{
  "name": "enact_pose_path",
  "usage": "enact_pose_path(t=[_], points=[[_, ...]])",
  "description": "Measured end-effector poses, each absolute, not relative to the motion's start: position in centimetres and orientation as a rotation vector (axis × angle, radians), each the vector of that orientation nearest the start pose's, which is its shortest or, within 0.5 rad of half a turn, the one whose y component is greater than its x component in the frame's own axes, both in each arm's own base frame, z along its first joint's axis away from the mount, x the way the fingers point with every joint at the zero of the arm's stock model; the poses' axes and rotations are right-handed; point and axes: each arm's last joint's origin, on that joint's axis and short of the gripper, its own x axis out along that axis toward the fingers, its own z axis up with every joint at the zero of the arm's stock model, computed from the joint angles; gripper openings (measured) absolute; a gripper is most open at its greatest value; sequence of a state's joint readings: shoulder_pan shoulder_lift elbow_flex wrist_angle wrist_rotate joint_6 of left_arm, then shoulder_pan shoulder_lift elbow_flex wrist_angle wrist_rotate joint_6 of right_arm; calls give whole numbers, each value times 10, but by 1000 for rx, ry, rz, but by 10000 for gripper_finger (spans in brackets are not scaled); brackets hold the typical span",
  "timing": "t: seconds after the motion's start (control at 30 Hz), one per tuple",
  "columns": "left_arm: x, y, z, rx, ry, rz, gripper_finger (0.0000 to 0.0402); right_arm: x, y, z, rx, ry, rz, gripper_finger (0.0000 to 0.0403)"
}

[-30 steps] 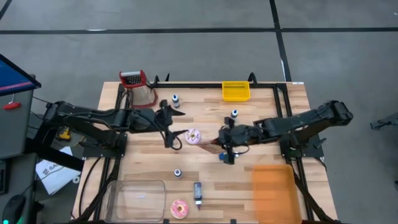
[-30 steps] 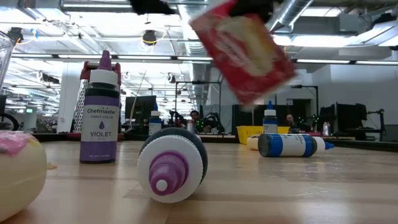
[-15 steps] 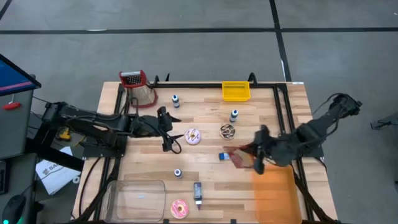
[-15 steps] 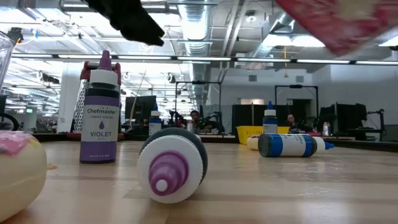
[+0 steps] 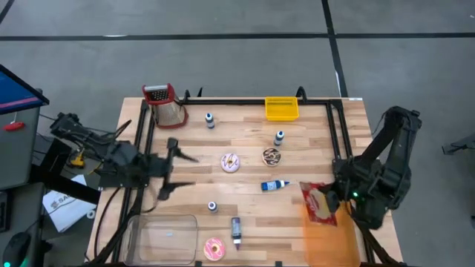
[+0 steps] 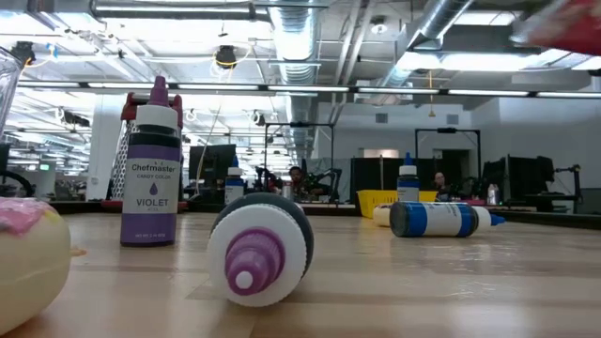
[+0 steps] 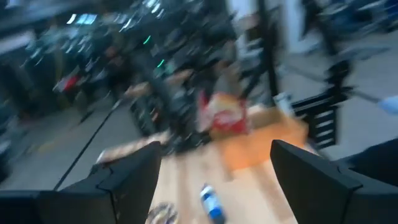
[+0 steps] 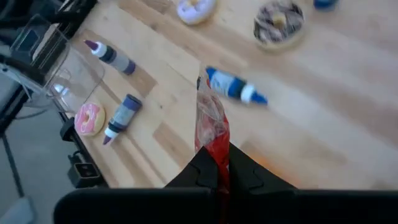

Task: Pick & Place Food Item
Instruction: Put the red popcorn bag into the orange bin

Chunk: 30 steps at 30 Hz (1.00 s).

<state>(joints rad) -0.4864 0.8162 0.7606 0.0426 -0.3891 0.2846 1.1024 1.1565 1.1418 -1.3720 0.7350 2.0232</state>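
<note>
My right pincer (image 5: 332, 199) is dark against the red crinkly snack bag with a pale printed panel (image 5: 320, 203). Under it lies a flat orange tray (image 5: 326, 241) on the pale striped wooden tabletop (image 5: 245, 182). My left pincer (image 5: 170, 167) is black too.

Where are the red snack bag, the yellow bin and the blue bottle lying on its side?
red snack bag (image 5: 319, 203), high view, middle of the bag.
yellow bin (image 5: 282, 109), high view, its floor.
blue bottle (image 5: 273, 185), high view, middle of its body.
</note>
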Motion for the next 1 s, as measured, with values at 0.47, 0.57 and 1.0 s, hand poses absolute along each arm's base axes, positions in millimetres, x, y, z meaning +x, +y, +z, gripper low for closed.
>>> enact_pose_path(t=[0.47,0.57,1.0], points=[[154,-88,343,384,-115,-153,298,96,200,277,935,763,-664,0],[154,-88,343,366,-111,-156,298,97,210,271,946,774,-644,0],[162,-103,339,311,-127,-213,298,98,239,238,861,847,-682,0]])
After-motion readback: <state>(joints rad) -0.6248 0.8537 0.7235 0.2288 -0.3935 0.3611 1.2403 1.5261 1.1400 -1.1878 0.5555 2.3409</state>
